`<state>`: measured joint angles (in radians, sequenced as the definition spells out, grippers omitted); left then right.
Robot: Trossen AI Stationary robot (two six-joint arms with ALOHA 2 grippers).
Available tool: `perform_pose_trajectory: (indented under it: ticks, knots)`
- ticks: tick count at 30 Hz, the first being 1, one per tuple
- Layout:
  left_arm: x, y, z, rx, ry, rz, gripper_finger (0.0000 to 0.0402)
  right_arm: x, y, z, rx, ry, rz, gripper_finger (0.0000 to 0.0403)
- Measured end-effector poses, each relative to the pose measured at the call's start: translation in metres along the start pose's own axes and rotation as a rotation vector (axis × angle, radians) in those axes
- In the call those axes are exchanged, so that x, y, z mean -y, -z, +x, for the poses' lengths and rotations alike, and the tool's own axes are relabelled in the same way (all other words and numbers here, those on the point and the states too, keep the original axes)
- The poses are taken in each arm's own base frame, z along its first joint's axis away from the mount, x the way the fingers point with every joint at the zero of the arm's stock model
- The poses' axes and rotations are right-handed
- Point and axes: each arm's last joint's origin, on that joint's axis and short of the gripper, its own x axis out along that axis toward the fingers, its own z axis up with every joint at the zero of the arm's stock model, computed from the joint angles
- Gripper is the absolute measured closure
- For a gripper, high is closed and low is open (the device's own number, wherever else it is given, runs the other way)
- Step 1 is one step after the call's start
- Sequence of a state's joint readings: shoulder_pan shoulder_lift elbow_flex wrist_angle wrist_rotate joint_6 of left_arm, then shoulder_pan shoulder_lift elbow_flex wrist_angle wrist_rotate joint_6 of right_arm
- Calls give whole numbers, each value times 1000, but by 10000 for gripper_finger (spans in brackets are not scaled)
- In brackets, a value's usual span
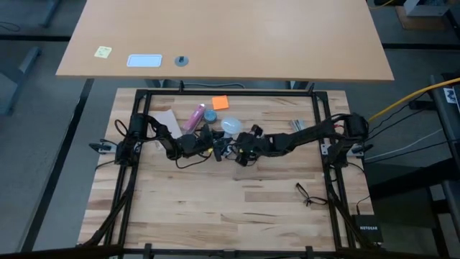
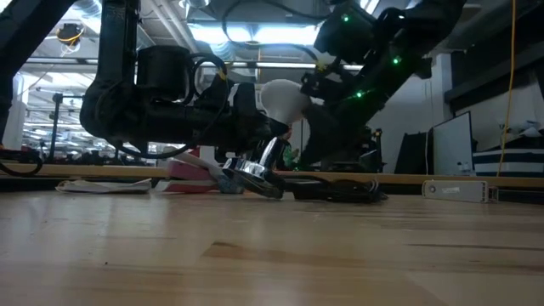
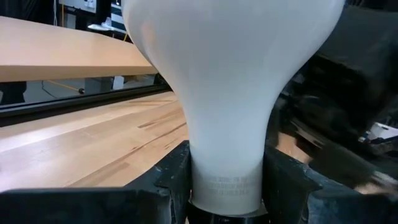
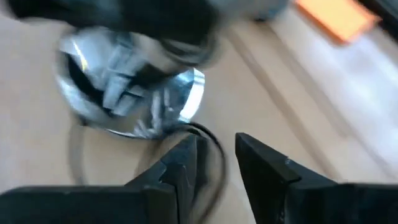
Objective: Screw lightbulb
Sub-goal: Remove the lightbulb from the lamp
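The butcher-block table (image 1: 237, 194) carries an orange note (image 1: 219, 103), a pink bottle (image 1: 194, 116) (lying flat) and a loose black cable (image 1: 307, 194).

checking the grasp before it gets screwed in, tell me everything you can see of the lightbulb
The lightbulb is frosted white and smooth, a round globe tapering to a narrow neck with faint printing near its base. The left gripper holds it by the neck, one dark finger pressed to each side. In the low view it is lifted off the table, above the tilted silver lamp base. Its screw cap is hidden.
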<state>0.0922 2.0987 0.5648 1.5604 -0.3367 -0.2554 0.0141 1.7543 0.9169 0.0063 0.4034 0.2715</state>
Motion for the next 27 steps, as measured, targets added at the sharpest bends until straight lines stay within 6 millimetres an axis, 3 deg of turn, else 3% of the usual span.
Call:
perform_pose_trajectory:
  ticks: [8, 16, 27]
  knots:
    - [3, 0, 1, 7, -3, 90, 261, -3, 1, -4, -5, 17, -92, 282]
    - [5, -10, 21, 69, -52, 155, 261, -1, 2, -5, 3, 91, -110, 282]
    - [9, 4, 22, -94, -63, 192, 261, 0, 4, -5, -12, 130, -125, 282]
